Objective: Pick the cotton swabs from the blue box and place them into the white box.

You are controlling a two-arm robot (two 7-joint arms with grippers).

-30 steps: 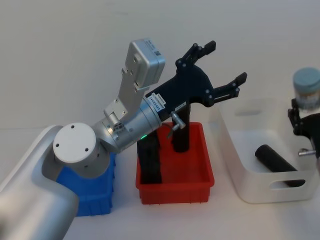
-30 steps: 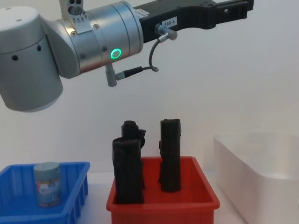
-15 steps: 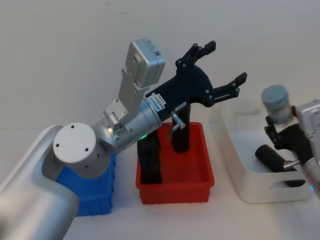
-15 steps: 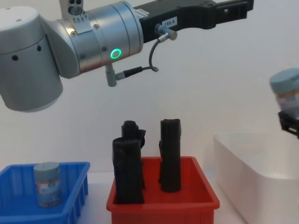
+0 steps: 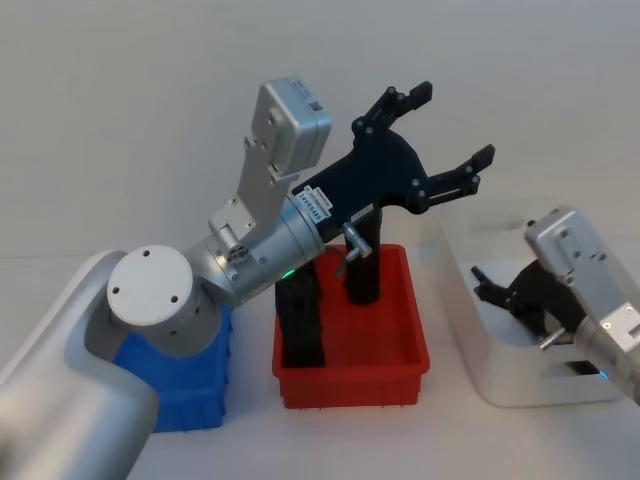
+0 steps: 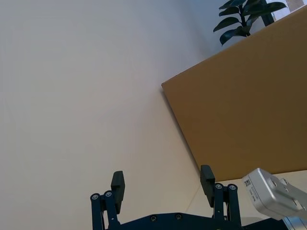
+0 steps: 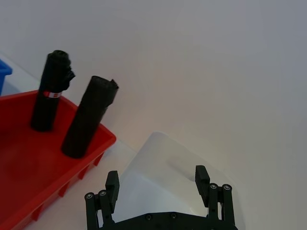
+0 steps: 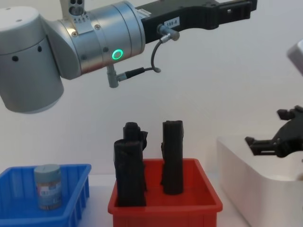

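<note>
One tub of cotton swabs (image 8: 48, 193) with a pale lid stands upright in the blue box (image 8: 78, 189), at the table's left. The left arm covers most of the blue box (image 5: 195, 400) in the head view. My right gripper (image 5: 497, 287) hangs open and empty over the white box (image 5: 520, 385) at the right. The chest view has the right gripper (image 8: 266, 136) just above the white box (image 8: 236, 163). The box's inside is mostly hidden. My left gripper (image 5: 452, 124) is held high above the red bin, open and empty.
A red bin (image 5: 350, 385) sits between the two boxes and holds tall black rolls (image 8: 129, 172) standing upright. The raised left arm (image 8: 94, 42) spans the space above the blue box and the red bin.
The right gripper came in from the right and dropped over the white box. It held a swab tub before; now it is open and the tub is out of sight. The left arm stayed still.
</note>
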